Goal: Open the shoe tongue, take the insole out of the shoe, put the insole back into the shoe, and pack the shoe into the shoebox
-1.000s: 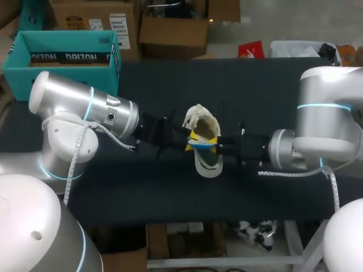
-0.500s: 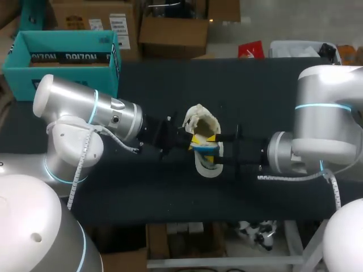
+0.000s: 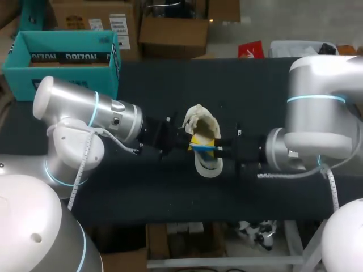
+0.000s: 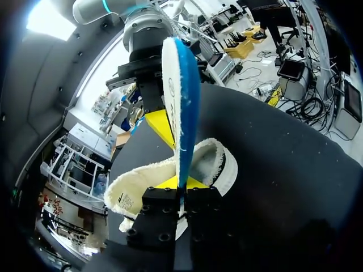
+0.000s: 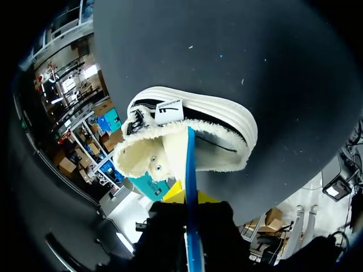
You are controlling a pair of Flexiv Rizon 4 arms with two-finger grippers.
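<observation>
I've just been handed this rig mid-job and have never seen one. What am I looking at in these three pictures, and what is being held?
These are two robot arms at a dark table. The head view looks down from above and behind them. Each round picture comes from a camera on one arm's wrist, looking out along its fingers. A fleece-lined shoe lies mid-table, and an open teal shoebox stands at the far left corner. The left gripper and the right gripper each pinch one end of a blue insole, held on edge over the shoe.

Fleecy shoe [image 5: 144, 154], matt insole [image 4: 182, 96], matt table [image 3: 142, 190]
</observation>
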